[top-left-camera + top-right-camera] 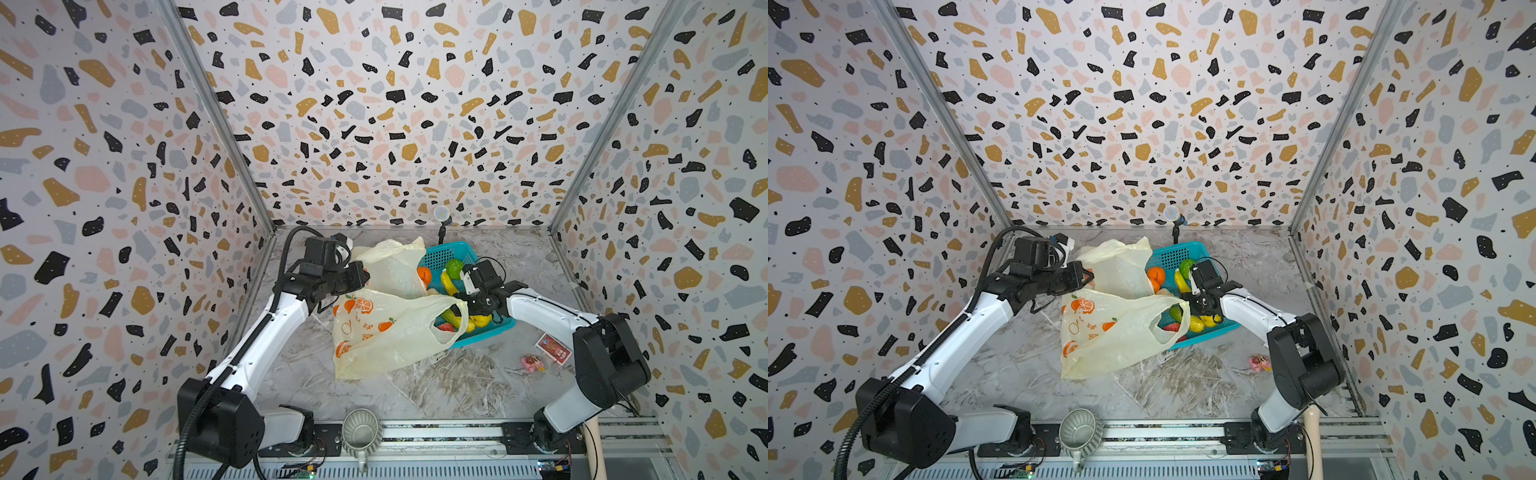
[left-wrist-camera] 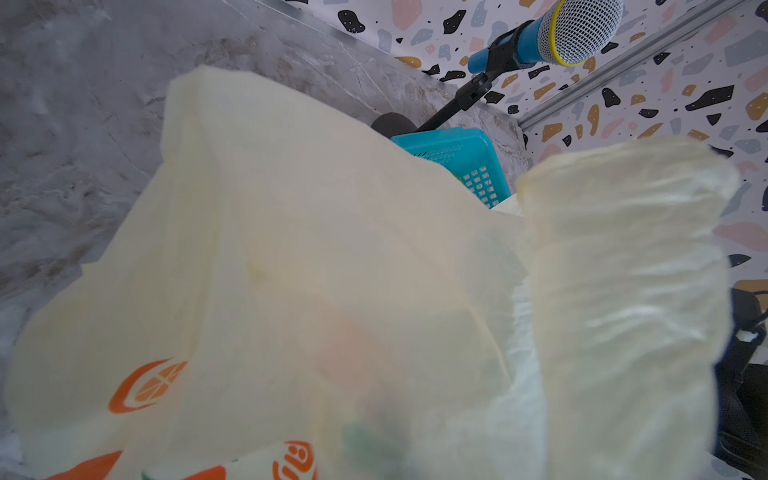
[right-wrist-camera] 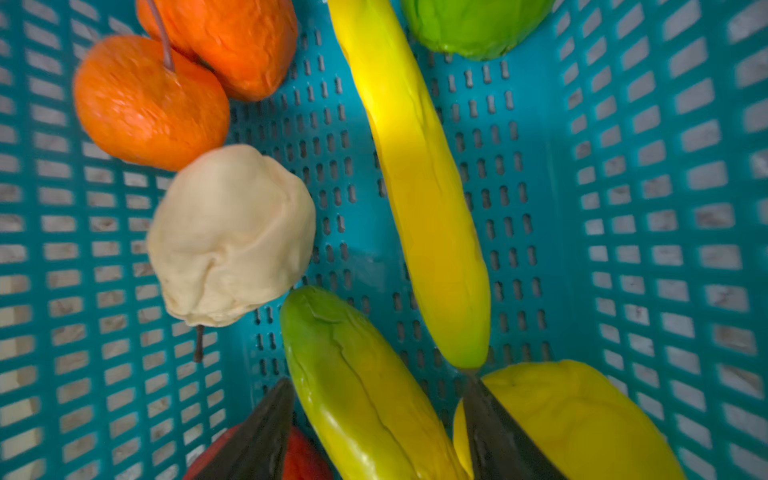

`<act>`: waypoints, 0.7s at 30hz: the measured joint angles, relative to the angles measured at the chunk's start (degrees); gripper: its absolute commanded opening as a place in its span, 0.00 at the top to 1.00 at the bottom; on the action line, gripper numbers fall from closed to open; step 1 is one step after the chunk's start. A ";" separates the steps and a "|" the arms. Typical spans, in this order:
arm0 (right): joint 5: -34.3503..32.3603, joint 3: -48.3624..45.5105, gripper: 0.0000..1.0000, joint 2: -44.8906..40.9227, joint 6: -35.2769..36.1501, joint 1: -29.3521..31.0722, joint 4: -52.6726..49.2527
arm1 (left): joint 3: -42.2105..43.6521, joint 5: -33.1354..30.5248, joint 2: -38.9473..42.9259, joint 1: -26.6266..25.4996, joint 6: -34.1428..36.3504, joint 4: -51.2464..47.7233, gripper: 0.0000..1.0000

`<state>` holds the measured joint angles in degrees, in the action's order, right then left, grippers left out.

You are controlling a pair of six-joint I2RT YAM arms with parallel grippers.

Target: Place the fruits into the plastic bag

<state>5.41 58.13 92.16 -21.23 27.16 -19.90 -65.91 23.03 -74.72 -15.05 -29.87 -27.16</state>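
Note:
The pale-yellow plastic bag (image 1: 386, 332) (image 1: 1113, 332) lies mid-table, one handle loop draped over the teal basket (image 1: 446, 253). My left gripper (image 1: 364, 276) is shut on the bag's far upper edge and holds it raised; the bag (image 2: 291, 249) fills the left wrist view and hides the jaws. My right gripper (image 1: 465, 305) (image 3: 378, 378) is down in the basket (image 3: 623, 208), open, its fingers either side of a green-yellow fruit (image 3: 357, 374). Around it lie two oranges (image 3: 149, 104), a pale pear (image 3: 232, 237), a banana (image 3: 419, 187), a green fruit (image 3: 473, 25), a yellow fruit (image 3: 573, 415) and a red one (image 3: 307, 461).
A microphone on a stand (image 1: 441, 216) rises behind the basket at the back wall. A red card box (image 1: 552, 348) and a small pink item (image 1: 532, 363) lie right of the basket. A grey cup (image 1: 360, 432) sits on the front rail. Patterned walls close three sides.

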 measured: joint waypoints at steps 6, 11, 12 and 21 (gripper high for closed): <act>-0.28 -0.76 0.34 2.60 0.52 1.64 0.33 | 0.00 -0.46 0.09 0.00 0.31 -0.26 1.00; -1.16 -0.76 0.41 5.38 0.57 2.78 1.86 | 0.02 -0.94 0.09 0.00 0.31 -0.26 1.00; -1.25 -0.76 0.50 5.73 0.57 2.86 2.19 | 0.02 -1.03 0.09 0.00 0.31 -0.28 1.00; -2.25 -0.76 0.74 2.62 0.26 2.69 2.64 | 0.87 -0.79 0.13 0.00 0.24 -0.13 1.00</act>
<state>3.16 57.36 94.78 -20.97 29.85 -17.26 -65.04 22.24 -74.59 -15.05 -29.63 -27.29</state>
